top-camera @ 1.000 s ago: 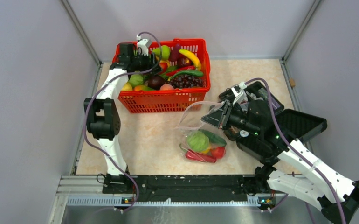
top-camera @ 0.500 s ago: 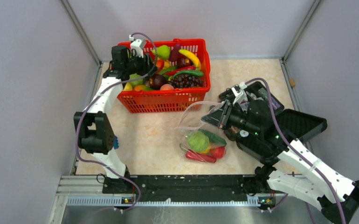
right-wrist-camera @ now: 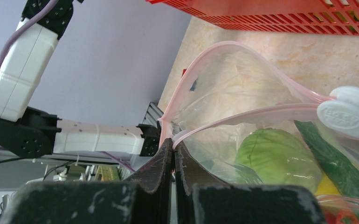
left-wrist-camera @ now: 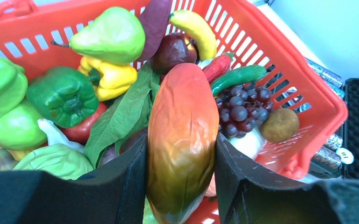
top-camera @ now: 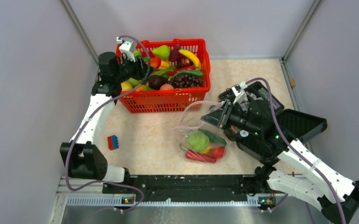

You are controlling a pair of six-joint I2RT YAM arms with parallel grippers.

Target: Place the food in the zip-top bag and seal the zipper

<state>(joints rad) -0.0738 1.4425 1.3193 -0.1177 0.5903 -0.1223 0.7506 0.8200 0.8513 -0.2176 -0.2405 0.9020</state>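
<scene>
Glossy plastic mango (left-wrist-camera: 182,140), crinkly clear zip-top bag (right-wrist-camera: 243,88), shiny plastic basket (left-wrist-camera: 10,9)

A robotics lab test cell: plain grey wall panels (top-camera: 24,70) in aluminium framing (top-camera: 80,31) box in a small marble-patterned tabletop (top-camera: 154,135). Two white-and-black robot arms (top-camera: 303,156) are bolted to a black rail (top-camera: 191,182) at its near edge. The props are plastic toy fruit and vegetables (top-camera: 187,80) in a red lattice basket (top-camera: 168,100).

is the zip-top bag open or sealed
Open: the two pink strips of the zipper bow apart; the white slider sits at one end.
</scene>
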